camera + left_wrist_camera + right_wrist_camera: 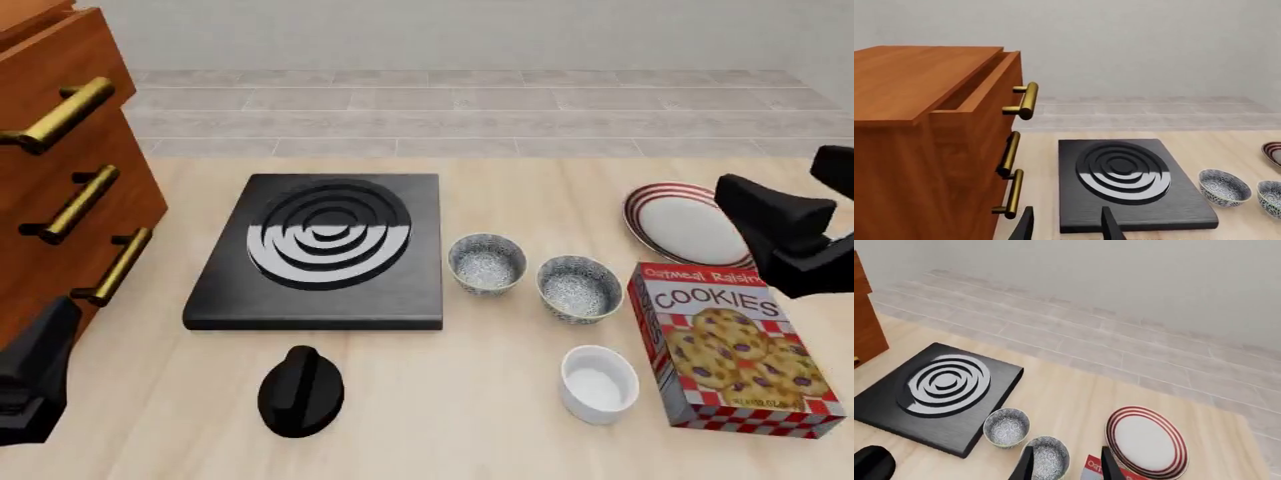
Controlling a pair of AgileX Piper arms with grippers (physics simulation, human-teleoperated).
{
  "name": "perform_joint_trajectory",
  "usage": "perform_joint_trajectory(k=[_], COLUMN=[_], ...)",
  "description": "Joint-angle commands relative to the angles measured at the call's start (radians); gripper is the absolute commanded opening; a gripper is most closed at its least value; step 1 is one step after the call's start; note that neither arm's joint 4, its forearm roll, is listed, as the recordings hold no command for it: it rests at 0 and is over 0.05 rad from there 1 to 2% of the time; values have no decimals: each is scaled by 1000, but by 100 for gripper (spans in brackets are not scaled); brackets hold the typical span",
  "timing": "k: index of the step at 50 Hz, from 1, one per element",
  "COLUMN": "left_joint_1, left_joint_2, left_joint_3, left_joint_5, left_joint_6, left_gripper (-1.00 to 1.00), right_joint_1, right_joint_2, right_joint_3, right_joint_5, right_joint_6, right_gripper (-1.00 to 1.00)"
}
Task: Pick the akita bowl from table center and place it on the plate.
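The akita bowl (486, 262) is speckled grey-white inside and stands upright at the table's middle, just right of the black stove; it also shows in both wrist views (1223, 186) (1007, 426). A look-alike speckled bowl (579, 288) stands close to its right. The red-striped white plate (683, 222) lies at the back right with nothing on it. My right gripper (1067, 466) is open and hangs above the look-alike bowl and the cookie box, holding nothing. Low at the near left, beside the cabinet, my left gripper (1066, 227) is open too.
A wooden drawer cabinet (54, 190) with brass handles fills the left side. The black stove (327, 250) lies left of the bowls. A black knob-shaped object (300, 390), a white ramekin (598, 382) and a cookies box (731, 345) sit along the front.
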Motion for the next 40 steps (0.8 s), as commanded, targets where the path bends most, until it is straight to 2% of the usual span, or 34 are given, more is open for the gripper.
perform_joint_trajectory(k=[1, 12, 14, 16, 19, 20, 29, 40], left_joint_1=[-15, -16, -17, -16, -15, -17, -15, -17], left_joint_2=[-14, -11, -4, -8, -7, -8, -3, -6], left_joint_3=[-10, 0, -1, 4, 5, 5, 8, 9], left_joint_5=[25, 16, 10, 10, 8, 9, 3, 8], left_joint_6=[2, 4, 5, 6, 5, 8, 10, 9], left_gripper=[100, 100, 100, 100, 100, 100, 100, 100], right_joint_1=[90, 171, 195, 213, 264, 282, 312, 369], right_joint_2=[136, 285, 310, 336, 385, 418, 518, 633], right_joint_3=[-77, -208, -233, -247, -271, -280, -360, -404], right_joint_5=[59, 131, 151, 161, 182, 186, 212, 240], right_joint_6=[-61, -154, -152, -180, -178, -196, -242, -284], right_gripper=[100, 100, 100, 100, 100, 100, 100, 100])
